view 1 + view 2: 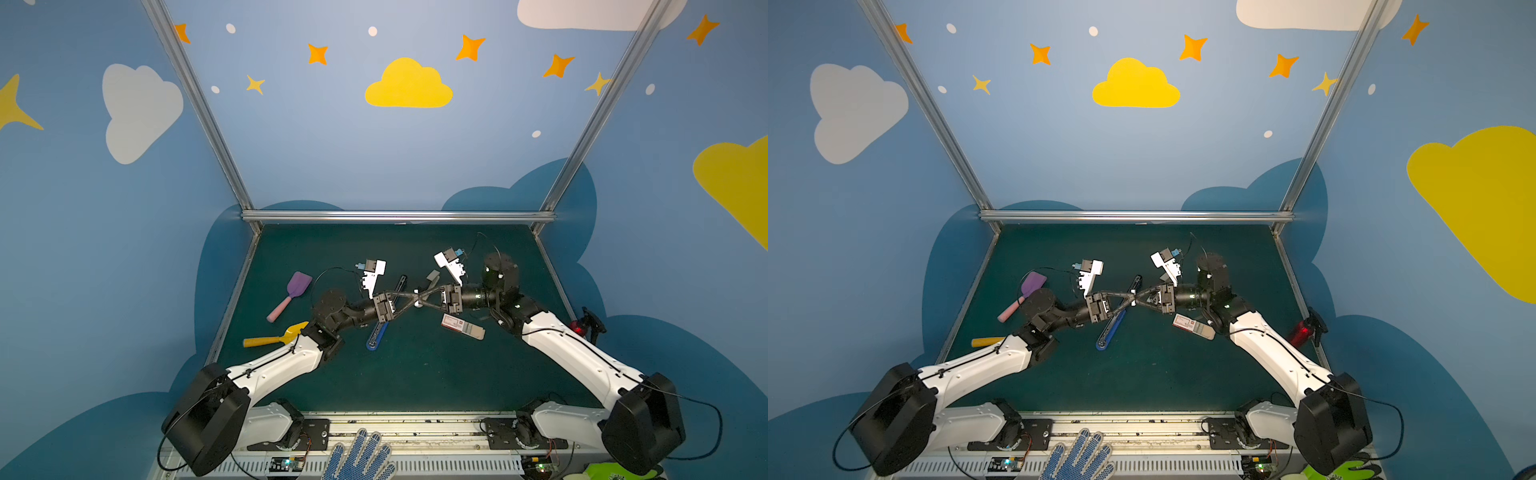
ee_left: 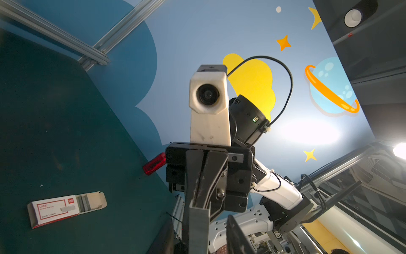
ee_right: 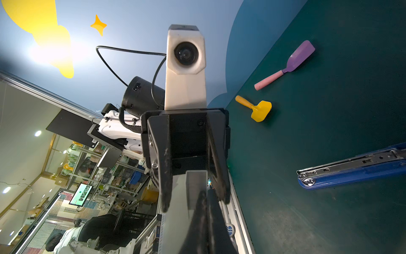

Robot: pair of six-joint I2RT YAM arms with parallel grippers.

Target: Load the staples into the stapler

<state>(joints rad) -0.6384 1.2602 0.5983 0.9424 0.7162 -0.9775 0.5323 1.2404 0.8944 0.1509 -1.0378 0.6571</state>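
- Two end effectors meet tip to tip just above the stapler (image 1: 376, 336), which lies opened out on the surface (image 1: 415, 374) with its metal channel bare.
- Right end effector (image 2: 198, 205): jaws together, clamped on one end of a grey strip (image 2: 197, 222) of staples.
- Left end effector (image 3: 194, 203): jaws stand on either side of the strip's free end, close to its sides. I cannot tell whether they grip it.
- Box (image 1: 462, 327): flat on the surface to the right of the stapler, well apart from it. Its tray is slid out, with more staples showing in it.
- Step in hand, as I judge it: passing the strip from right to left, ahead of laying it in the channel.
- To do this well, the left jaws should close squarely on the strip's long sides.
- The right should let go only once that hold is firm.
- Neither arm should pull or twist while both hold. A strip is probably brittle, and a skewed pinch could snap it.
- Grip near one end, so that most of the strip stays clear to go down into the channel, in line with the stapler's length.
- A dropped strip would land on or beside the stapler and would likely be hard to pick off the surface.
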